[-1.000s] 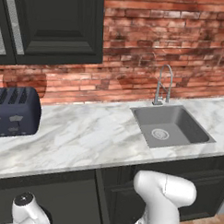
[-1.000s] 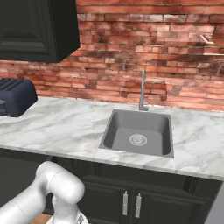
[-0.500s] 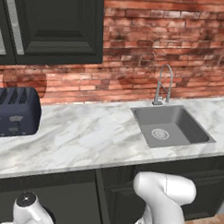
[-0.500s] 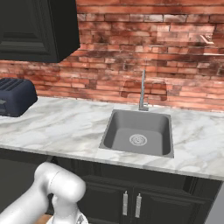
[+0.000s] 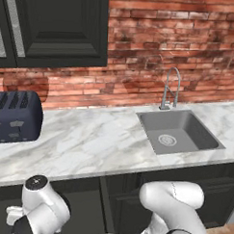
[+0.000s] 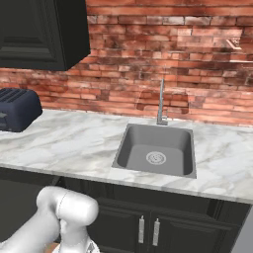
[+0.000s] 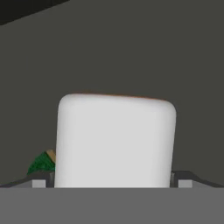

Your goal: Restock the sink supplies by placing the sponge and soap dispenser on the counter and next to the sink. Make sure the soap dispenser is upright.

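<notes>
In the hand view the soap dispenser stands very close as a white rounded body with a thin orange-brown edge along its top. It sits between the fingertips of my gripper, which flank it closely on both sides with the jaws open. A corner of the dark green sponge peeks out behind the bottle on the left, inside a dark enclosure. The white marble counter and the grey sink with its chrome faucet lie above, while my arm bends down below the counter's front edge.
A dark blue toaster stands on the counter's left end. Dark wall cabinets hang above it against the brick wall. Dark base cabinet doors run under the counter.
</notes>
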Available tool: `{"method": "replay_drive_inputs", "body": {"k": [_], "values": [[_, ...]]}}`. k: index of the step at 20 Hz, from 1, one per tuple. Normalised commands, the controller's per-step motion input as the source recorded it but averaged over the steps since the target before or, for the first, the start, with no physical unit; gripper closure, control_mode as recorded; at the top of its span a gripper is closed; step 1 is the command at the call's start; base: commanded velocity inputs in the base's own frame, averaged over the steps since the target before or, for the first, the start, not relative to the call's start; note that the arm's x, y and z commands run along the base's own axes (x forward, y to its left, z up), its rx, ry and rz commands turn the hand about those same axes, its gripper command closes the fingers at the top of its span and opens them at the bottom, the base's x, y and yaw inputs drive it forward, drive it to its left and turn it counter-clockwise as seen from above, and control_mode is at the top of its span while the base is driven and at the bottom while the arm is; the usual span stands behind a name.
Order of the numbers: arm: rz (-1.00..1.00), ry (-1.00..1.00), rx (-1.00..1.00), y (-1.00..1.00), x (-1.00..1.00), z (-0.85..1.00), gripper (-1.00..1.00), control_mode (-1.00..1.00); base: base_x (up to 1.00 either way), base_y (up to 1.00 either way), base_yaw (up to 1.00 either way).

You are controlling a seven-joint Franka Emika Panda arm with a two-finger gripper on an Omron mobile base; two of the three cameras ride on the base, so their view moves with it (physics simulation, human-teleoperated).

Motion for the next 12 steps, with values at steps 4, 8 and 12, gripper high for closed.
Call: {"method": "replay_drive_inputs", "body": {"k": [4,8,12], "values": [[-0.16,0.0,0.08,-0.96,0.0,1.0,1.0,-1.0,0.0,0.0,0.0],[-0.14,0.0,0.2,-1.0,0.0,1.0,1.0,-1.0,0.0,0.0,0.0],[-0.08,0.0,0.22,-1.0,0.14,1.0,1.0,-1.0,0.0,0.0,0.0]]}}
